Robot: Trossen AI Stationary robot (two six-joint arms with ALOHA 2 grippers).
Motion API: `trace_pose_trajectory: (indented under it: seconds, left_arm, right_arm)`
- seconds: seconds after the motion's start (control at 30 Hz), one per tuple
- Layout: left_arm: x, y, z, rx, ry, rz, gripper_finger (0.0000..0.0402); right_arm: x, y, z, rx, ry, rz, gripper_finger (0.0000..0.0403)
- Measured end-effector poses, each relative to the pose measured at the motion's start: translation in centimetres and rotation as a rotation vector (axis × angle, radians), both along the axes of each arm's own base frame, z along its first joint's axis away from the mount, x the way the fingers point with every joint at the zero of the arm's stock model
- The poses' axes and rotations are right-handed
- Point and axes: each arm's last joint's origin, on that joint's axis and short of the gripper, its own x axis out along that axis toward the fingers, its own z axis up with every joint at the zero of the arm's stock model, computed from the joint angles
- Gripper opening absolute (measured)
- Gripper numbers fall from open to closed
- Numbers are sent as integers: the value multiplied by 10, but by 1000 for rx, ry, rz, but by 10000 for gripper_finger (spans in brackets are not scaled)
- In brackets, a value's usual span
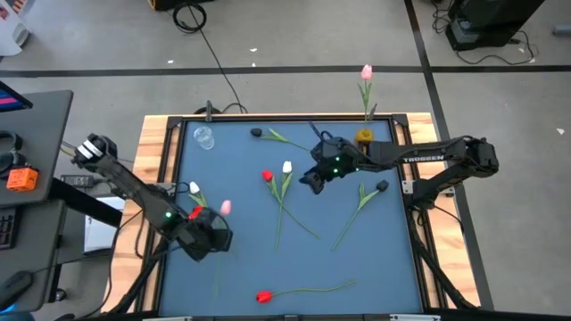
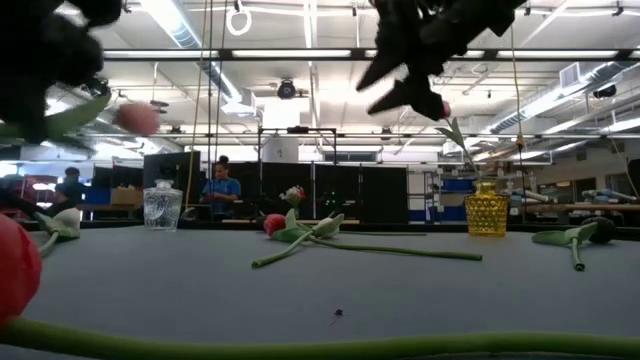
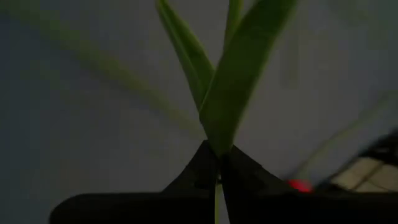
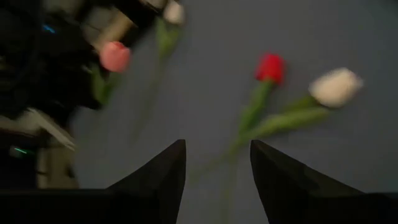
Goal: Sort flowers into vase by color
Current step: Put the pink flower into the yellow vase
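Observation:
My left gripper (image 1: 212, 234) hovers over the table's left side, shut on a pink tulip (image 1: 225, 207) whose head shows raised in the low view (image 2: 135, 118). My right gripper (image 1: 310, 181) hangs open above the table's middle, its fingers apart in its wrist view (image 4: 217, 168). Below it a red tulip (image 1: 266, 176) and a white tulip (image 1: 286, 167) lie flat with their stems crossing. A yellow vase (image 1: 364, 136) at the far edge holds another pink tulip (image 1: 366, 71) upright. A clear glass vase (image 1: 204, 137) stands at the far left. My left gripper pinches the pink tulip's green stem between its two fingers, right where the leaves branch off (image 3: 216, 146). The leaves fan out beyond the fingertips (image 3: 202, 168). In the low view the head is held well above the table.
A white tulip (image 1: 194, 188) lies beside the left arm, and a red tulip (image 1: 263, 296) lies along the near edge. Dark tulips lie at the far side (image 1: 256, 133) and on the right (image 1: 382, 186). A wooden frame (image 1: 156, 143) borders the blue mat. People stand in the room behind (image 2: 220, 190).

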Motion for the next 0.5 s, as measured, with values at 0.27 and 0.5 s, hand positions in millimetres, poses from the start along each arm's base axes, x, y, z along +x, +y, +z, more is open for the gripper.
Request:
trace_pose_trajectory:
  seconds: [0.27,0.5]
  left_arm:
    - [24,17,29,382,-352,-123,12]
    - [60,54,53,576,-540,-207,12]
  right_arm:
    - [12,34,14,18,-181,3,198]
    - [12,64,18,43,-221,-25,203]
